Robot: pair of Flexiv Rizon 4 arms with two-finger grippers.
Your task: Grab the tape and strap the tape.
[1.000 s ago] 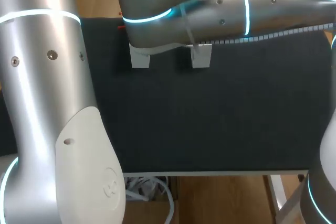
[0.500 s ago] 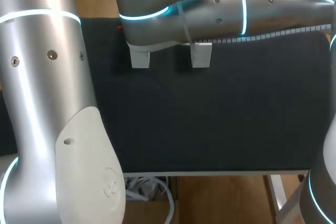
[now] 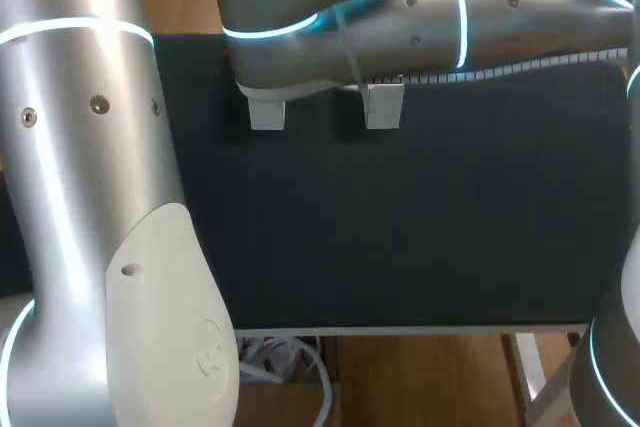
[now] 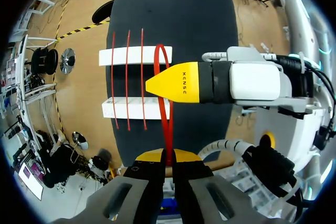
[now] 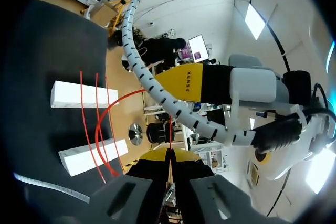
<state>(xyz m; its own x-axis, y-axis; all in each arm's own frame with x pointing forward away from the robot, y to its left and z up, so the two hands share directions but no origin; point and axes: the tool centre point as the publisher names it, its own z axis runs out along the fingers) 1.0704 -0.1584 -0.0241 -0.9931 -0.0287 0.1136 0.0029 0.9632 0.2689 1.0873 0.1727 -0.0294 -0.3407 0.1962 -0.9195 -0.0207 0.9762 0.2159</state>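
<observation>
A red tape [image 4: 168, 129] runs from my left gripper [image 4: 167, 155], which is shut on its end, up to a loop [image 4: 162, 56] around the far white bar [image 4: 126, 55]. Three more red straps [image 4: 127, 77] cross that bar and the near white bar [image 4: 123, 109]. My right gripper [image 4: 157, 84] hangs over the loop between the bars, its yellow tips together. In the right wrist view, my right gripper [image 5: 169, 154] pinches a thin red tape [image 5: 169, 141], and a red loop [image 5: 102, 119] curves down to the bars [image 5: 79, 94]. In the head view both grippers are hidden.
The black mat [image 3: 420, 227] covers the table. In the head view, my right arm [image 3: 400, 27] crosses above the two white bars [image 3: 268, 113] [image 3: 384, 106], and my left arm [image 3: 90, 197] fills the left side. The table's front edge [image 3: 420, 328] runs below.
My right arm has slid slightly to the left over the white bars. The bars and my left arm have stayed in place.
</observation>
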